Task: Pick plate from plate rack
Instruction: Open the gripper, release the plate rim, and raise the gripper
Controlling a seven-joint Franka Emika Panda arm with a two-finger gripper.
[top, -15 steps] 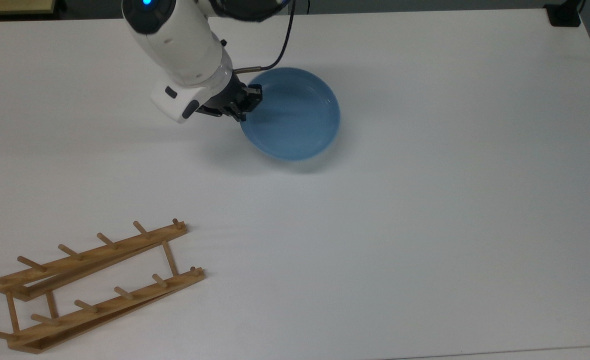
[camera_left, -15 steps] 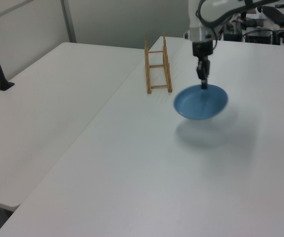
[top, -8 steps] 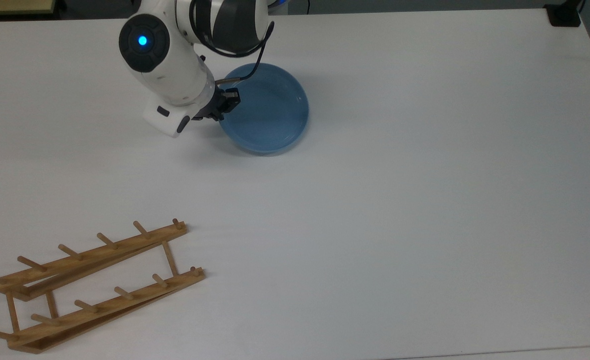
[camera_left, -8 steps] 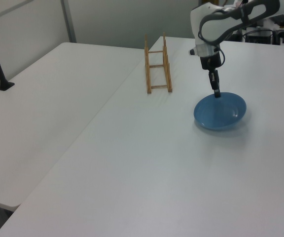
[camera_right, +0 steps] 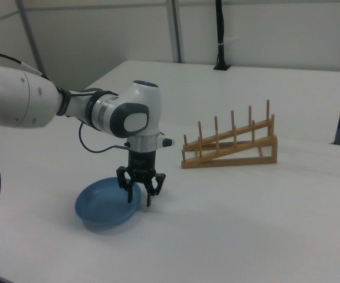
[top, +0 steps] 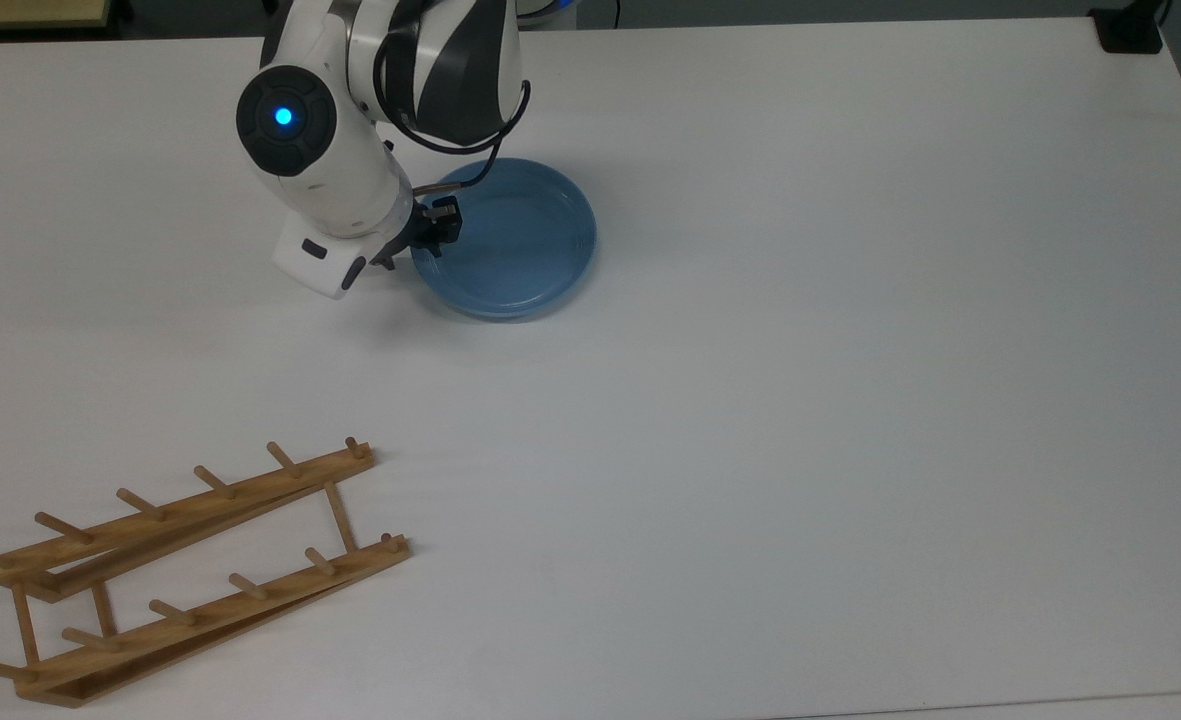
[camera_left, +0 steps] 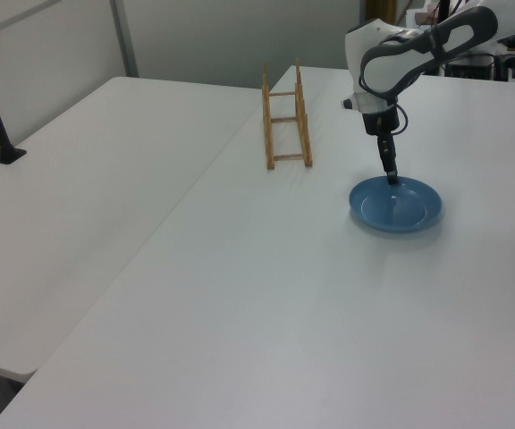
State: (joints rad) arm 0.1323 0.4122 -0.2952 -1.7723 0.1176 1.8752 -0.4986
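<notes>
Upper left of the top view: my claw [top: 428, 233] at the near rim of the blue plate [top: 510, 240], plate flat on the white table [top: 800, 350].

My fingers [camera_right: 149, 196] stood spread in the right view, one on each side of the rim, which they straddled without pinching it, as far as I could judge. The plate, round, shallow and glossy with a raised edge, lay well apart from the wooden rack [top: 180, 570], which sat in the lower left of the top view with its pegs bare. I judged the risk was in pulling away: a finger lifted at a slant could catch that raised rim and drag or tip the plate, and on so smooth a tabletop it would slide easily.
</notes>
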